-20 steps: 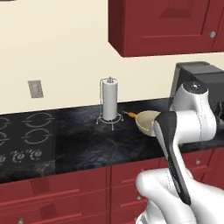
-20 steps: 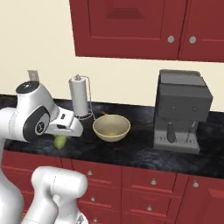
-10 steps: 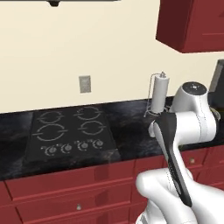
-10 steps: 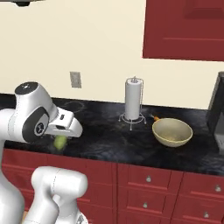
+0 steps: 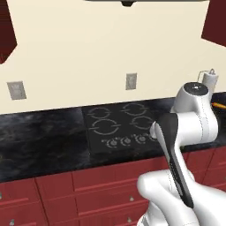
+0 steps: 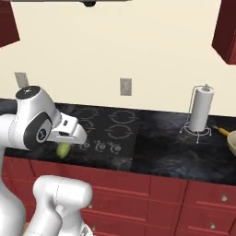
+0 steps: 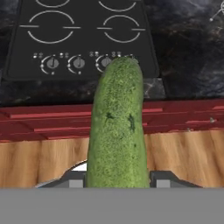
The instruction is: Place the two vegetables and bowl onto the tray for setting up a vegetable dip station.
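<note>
A bumpy green cucumber [image 7: 117,127], one of the vegetables, sticks out between the fingers of my gripper [image 7: 117,177], which is shut on it. From the right base view the cucumber [image 6: 63,150] hangs under the gripper [image 6: 64,145] in front of the counter's edge, left of the stove knobs. The orange carrot [image 6: 223,132] lies on the counter at the far right, beside the paper towel stand, and its tip [image 5: 218,105] shows in the left base view. A sliver of the cream bowl [image 6: 232,143] sits at the right edge. The tray is out of view.
A black cooktop [image 6: 108,131] with a row of knobs [image 7: 78,63] is set into the dark counter [image 5: 39,137]. A paper towel stand [image 6: 200,110] stands to its right. Red drawers [image 6: 161,189] run below, over a wooden floor [image 7: 39,162].
The whole picture has shifted: the base has driven left along the counter, so the cooktop is now central and the bowl has slid to the right edge. The grip on the cucumber is unchanged.
</note>
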Available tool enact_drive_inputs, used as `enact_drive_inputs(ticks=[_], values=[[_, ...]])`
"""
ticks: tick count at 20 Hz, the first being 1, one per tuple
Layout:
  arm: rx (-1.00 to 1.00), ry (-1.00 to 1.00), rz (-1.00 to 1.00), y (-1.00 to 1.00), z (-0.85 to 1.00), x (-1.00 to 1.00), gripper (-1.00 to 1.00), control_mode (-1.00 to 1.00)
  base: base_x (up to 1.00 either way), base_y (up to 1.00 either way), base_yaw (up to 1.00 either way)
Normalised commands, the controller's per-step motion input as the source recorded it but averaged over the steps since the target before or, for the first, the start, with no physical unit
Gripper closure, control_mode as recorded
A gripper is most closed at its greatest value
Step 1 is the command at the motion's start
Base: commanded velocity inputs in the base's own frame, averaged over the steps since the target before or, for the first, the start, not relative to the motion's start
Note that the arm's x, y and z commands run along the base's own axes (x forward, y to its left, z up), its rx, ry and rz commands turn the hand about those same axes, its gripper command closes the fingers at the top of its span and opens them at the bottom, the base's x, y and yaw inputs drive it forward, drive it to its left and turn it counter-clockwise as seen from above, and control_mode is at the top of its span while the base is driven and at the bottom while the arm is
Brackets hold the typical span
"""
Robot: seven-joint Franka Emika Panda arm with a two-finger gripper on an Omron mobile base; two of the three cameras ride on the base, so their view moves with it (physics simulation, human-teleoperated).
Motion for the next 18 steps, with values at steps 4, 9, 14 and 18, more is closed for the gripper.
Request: enact_drive_inputs(ticks=[4, 9, 14, 18], values=[[0.0, 0.0, 0.0, 0.0, 0.0, 0.0, 1.0, 1.0, 0.0, 1.0, 0.0], [0.0, 0.0, 0.0, 0.0, 0.0, 0.0, 1.0, 1.0, 0.0, 1.0, 0.0], [0.0, 0.0, 0.0, 0.0, 0.0, 0.0, 1.0, 1.0, 0.0, 1.0, 0.0], [0.0, 0.0, 0.0, 0.0, 0.0, 0.0, 1.0, 1.0, 0.03, 1.0, 0.0]])
